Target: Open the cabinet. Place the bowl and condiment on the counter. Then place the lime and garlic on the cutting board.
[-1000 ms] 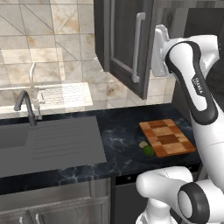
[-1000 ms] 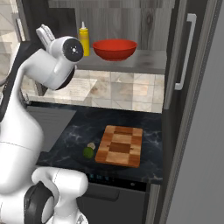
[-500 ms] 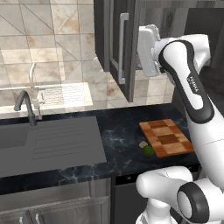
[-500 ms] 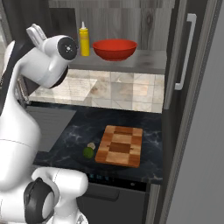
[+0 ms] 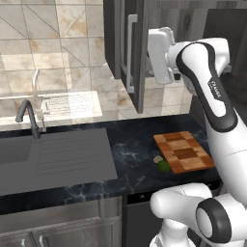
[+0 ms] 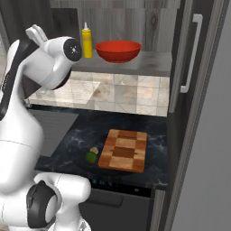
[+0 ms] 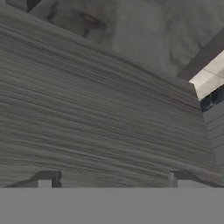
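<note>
While your gripper (image 7: 113, 181) is hanging wide by the cabinet (image 6: 149, 22), you are eyeing the glossy, slippery bowl (image 6: 118, 50); pinch its rim.

Kitchen: sink (image 5: 53, 154), tiled wall (image 5: 58, 43), marble counter (image 5: 140, 144).

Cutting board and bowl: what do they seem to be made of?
The cutting board looks like wood with a matte finish, judging by its checker of light and dark brown blocks. The bowl is glossy red, possibly plastic or glazed ceramic; its smooth sheen leaves that open.
</note>
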